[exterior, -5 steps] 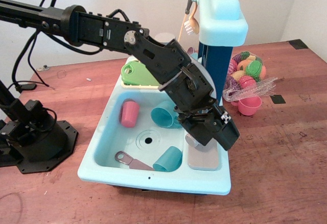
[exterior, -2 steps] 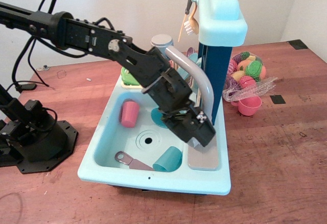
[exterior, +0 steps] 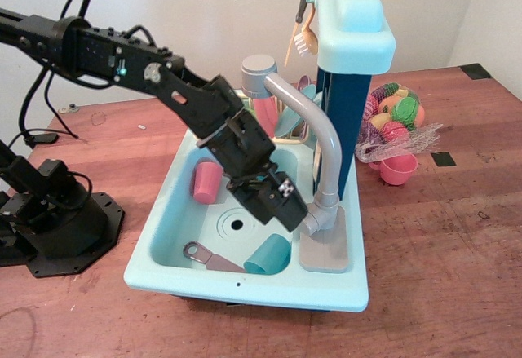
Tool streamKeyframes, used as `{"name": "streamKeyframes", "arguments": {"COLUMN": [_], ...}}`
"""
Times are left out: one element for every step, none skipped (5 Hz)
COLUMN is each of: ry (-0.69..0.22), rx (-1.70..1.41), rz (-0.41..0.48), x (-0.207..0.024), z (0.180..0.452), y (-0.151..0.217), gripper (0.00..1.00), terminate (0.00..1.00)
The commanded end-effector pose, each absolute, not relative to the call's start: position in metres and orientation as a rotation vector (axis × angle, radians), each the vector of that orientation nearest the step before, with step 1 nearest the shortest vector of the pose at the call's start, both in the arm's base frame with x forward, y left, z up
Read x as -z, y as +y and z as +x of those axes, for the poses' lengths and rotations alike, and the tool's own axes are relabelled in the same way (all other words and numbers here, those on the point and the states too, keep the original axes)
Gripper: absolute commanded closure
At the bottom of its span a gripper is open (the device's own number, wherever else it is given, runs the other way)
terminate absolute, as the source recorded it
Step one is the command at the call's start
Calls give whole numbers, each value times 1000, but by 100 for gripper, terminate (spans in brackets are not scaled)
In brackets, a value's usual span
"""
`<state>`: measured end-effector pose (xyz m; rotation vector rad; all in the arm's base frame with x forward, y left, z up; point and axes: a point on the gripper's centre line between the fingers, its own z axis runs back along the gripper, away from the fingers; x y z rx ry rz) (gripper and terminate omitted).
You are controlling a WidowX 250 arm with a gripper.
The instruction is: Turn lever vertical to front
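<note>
The grey-taupe toy faucet (exterior: 322,134) stands at the right side of the light-blue toy sink (exterior: 245,290). Its tall curved spout rises to a round head at the back. The lever (exterior: 313,223) is a short stub at the faucet's base, pointing out toward the front left. My black gripper (exterior: 287,209) hangs low over the basin, just left of the faucet base, its tip close to the lever. The fingers read as one dark block, so I cannot tell if they are open or shut. Nothing shows held in them.
In the basin lie a pink cup (exterior: 206,183), a teal cup (exterior: 269,254) and a small spatula (exterior: 204,255). A blue-and-aqua tower (exterior: 351,72) with a hanging brush (exterior: 303,38) stands behind the faucet. A net bag of toy food (exterior: 395,113) and a pink cup (exterior: 398,169) sit at the right.
My arm has swung left and back from over the faucet base to the basin. The whole faucet and its lever, covered before, now show.
</note>
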<state>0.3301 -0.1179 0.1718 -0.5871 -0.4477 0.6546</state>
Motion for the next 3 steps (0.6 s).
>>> {"name": "streamKeyframes", "arguments": {"ry": [-481,-499,-582], "rx": [-656,-680,-719], "rz": [-623,-621,-646], "x": [-171,-166,-161], "z": [329,328,330], "y": [-117,-115,-113], "gripper": [0,0,0], "terminate": [0,0,0]}}
